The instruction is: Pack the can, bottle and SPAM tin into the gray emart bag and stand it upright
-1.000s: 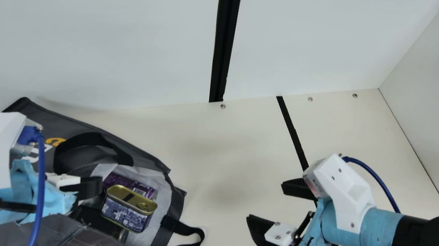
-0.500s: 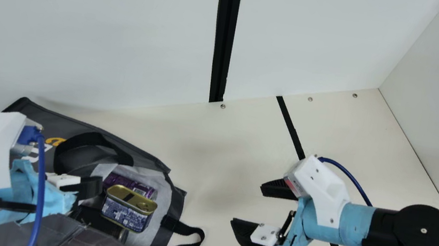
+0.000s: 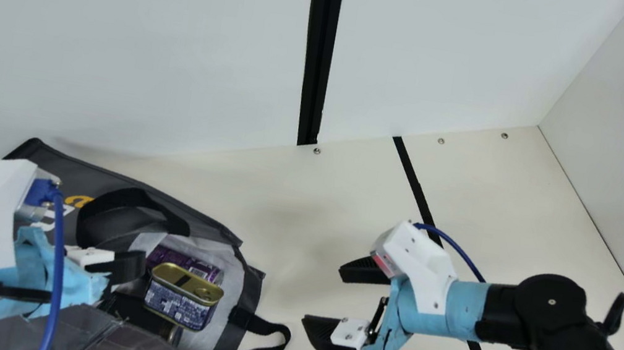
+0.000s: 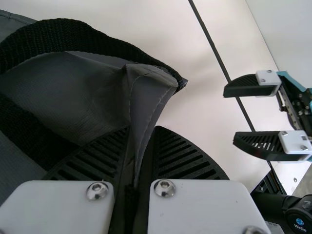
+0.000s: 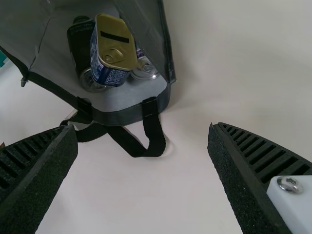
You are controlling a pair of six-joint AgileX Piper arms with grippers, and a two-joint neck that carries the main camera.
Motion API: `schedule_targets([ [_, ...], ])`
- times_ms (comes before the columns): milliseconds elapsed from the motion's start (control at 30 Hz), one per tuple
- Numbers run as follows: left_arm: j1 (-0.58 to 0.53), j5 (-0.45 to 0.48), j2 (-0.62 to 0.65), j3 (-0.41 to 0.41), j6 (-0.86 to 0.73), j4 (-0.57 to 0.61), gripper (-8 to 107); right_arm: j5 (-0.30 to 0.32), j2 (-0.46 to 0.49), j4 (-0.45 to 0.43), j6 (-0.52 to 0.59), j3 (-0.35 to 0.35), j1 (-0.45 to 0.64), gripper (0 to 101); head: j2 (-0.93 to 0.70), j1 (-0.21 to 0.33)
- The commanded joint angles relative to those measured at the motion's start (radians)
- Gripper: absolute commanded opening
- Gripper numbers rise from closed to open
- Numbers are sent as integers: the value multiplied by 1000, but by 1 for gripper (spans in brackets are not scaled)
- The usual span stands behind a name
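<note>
Inside the sideways gray emart bag [image 3: 74, 175], the SPAM tin [image 3: 180, 305], can [image 3: 169, 257] and bottle [image 5: 80, 43] are lying — only standing it upright is remaining; left gripper [image 4: 143, 129] is pinching its fabric, right gripper [image 3: 323, 294] hanging spread.

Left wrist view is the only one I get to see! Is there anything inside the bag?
Observer: Yes. The SPAM tin is in there, with the purple can and the dark bottle.
Operator: Cool! Which way does the hole point?
Observer: Toward the right gripper. The bag is lying on its side, not standing up.
Operator: I see a black handle. Is there another one?
Observer: Yes, another black handle loops out past the rim of the opening.
</note>
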State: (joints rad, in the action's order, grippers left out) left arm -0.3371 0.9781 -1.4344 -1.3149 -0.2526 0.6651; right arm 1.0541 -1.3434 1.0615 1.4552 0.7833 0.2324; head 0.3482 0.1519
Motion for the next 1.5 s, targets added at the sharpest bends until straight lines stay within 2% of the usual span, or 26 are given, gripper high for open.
schedule_targets([
  [0,0,0,0,0,0,0,-8,-6,-24,13,14,0,-16,95,1,23],
  [633,0,0,0,0,0,0,-8,-32,-250,101,137,76,-117,95,1,23],
  [1467,0,0,0,0,0,0,-8,-73,-529,178,201,245,-249,95,1,23],
])
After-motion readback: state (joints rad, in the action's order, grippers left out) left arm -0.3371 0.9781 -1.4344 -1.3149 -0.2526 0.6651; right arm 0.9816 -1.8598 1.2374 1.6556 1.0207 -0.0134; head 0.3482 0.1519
